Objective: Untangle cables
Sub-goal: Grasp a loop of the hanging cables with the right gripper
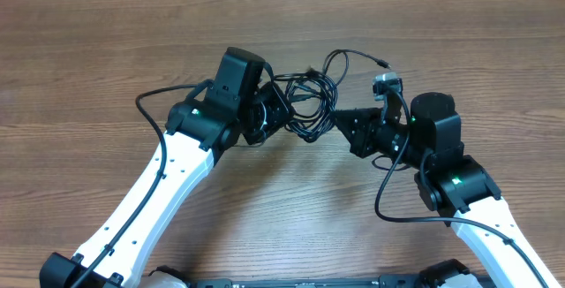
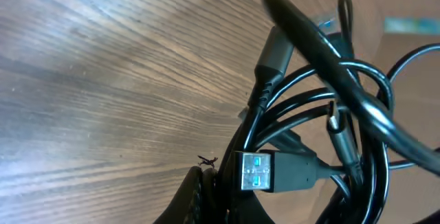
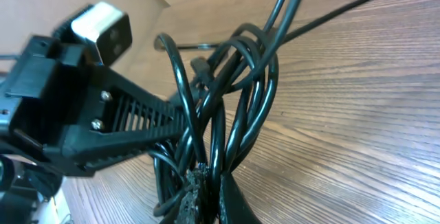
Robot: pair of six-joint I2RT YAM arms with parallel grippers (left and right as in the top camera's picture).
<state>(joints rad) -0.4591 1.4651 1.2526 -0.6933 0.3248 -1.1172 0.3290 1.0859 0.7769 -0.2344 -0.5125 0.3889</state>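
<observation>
Cables [image 1: 309, 102], one black knot held up above the tabletop [image 1: 106, 41], and counting separate cords in there is hopeless; the loops cross over each other too many times.

From overhead, both sets of fingertips are lost. The left gripper [image 3: 180, 116] goes in at the knot's left side, under its own wrist. The right gripper [image 3: 206, 200] comes in at the knot's right side, tip buried among the strands.

The right wrist view helps. The left gripper's two ribbed fingers narrow to a point right in the loops, pressed together on a cord. At the bottom edge the right gripper's own fingers are pinched tight on a few strands, though most of those fingers are cut off by the frame.

On the left wrist view, only a dark sliver of gripper shows at the bottom. One thick strand close to the lens is blurred, and the bundle runs off the right and bottom edges.

Now direction. Overhead, the knot's long axis runs front to back, between the two grippers. A loose strand arcs out of the knot's upper right and ends in a small plug [image 1: 381, 61] pointing away from the knot.

Up close, a USB plug [image 2: 256, 172] lies level against the knot's lower left, metal mouth facing out of the bundle. A grey plug [image 2: 275, 52] slants down into the knot from above.
</observation>
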